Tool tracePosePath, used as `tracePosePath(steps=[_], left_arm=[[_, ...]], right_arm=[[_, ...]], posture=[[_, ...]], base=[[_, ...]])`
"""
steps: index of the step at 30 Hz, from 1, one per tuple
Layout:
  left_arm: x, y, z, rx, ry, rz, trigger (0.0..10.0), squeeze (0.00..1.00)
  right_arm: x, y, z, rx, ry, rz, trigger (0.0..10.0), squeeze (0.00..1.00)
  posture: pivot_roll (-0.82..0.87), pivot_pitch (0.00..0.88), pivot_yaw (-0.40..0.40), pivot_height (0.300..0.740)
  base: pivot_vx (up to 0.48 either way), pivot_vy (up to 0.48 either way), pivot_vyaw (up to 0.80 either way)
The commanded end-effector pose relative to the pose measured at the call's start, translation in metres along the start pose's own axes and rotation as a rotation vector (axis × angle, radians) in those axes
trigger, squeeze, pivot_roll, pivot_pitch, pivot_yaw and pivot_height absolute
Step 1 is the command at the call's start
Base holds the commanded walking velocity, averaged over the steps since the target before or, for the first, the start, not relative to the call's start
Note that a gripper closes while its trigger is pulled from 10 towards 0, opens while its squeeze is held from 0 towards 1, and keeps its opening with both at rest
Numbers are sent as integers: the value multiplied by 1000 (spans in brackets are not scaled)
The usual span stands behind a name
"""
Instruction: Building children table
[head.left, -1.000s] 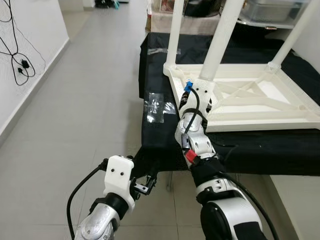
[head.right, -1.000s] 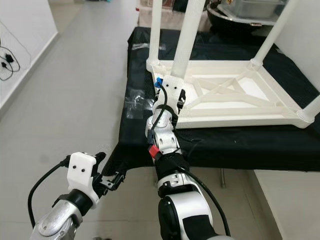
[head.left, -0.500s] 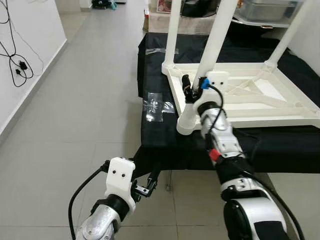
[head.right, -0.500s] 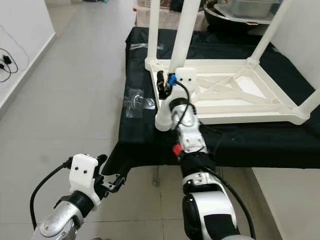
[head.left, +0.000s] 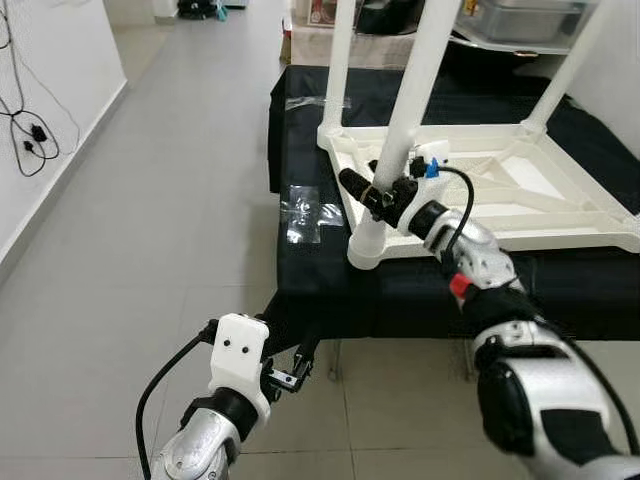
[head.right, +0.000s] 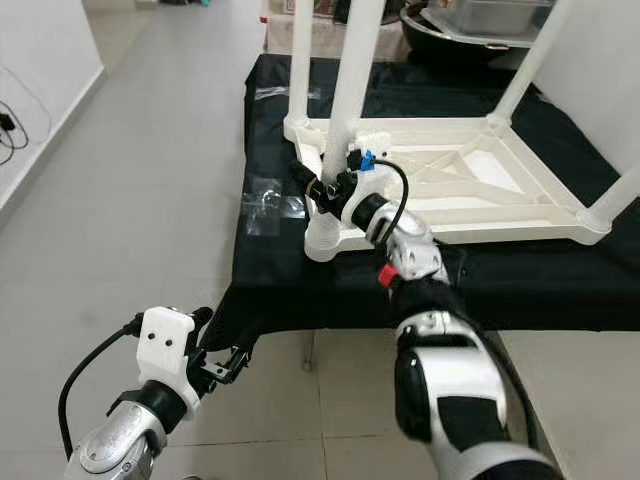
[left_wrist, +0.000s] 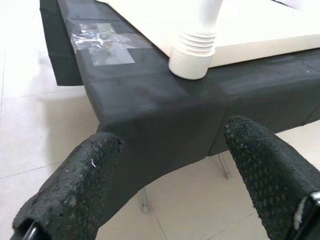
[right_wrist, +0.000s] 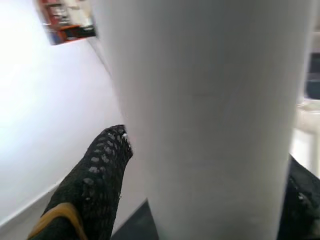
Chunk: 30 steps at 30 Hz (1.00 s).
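Three white legs already stand up from the upturned children's table (head.left: 520, 195) on the black-draped tabletop (head.left: 310, 270); a fourth leg (head.left: 395, 160), its ribbed foot resting at the near-left corner, looks unfastened; the right end effector (head.left: 372, 195) is clamped around it; the left end effector (left_wrist: 170, 185), fingers apart, is held just off the table's near edge; a second ago the right arm reached from below, now from the right.

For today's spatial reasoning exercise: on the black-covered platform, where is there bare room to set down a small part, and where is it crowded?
Bare black cloth lies left of the upturned table frame, around the clear tape patch, and along the front edge below the frame. It is crowded at the near corner, where the right claw grips the white leg.
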<state>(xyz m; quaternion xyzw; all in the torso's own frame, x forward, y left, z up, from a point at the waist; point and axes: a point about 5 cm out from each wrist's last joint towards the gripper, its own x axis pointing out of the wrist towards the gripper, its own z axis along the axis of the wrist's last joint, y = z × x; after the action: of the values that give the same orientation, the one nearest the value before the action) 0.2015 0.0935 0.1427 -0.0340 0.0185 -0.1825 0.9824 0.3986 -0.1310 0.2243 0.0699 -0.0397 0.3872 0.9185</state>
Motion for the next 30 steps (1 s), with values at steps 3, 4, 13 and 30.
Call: tracePosePath(steps=[3, 4, 13, 30], left_arm=[[-1, -1, -3, 6, 14, 3, 10000, 0], [-1, -1, -3, 6, 15, 3, 10000, 0], [-1, -1, -4, 6, 18, 1, 10000, 0], [3, -1, -4, 13, 14, -12, 10000, 0]], right_arm=[[12, 19, -12, 68, 70, 191, 10000, 0], [13, 21, -14, 82, 85, 222, 10000, 0], [17, 24, -15, 72, 76, 217, 0, 0], [-30, -28, -23, -83, -16, -1115, 0, 0]], posture=[[106, 108, -103, 740], [109, 109, -102, 740], [107, 112, -98, 740], [88, 120, -88, 740]], base=[[0, 0, 0], [0, 0, 0], [0, 0, 0], [0, 0, 0]])
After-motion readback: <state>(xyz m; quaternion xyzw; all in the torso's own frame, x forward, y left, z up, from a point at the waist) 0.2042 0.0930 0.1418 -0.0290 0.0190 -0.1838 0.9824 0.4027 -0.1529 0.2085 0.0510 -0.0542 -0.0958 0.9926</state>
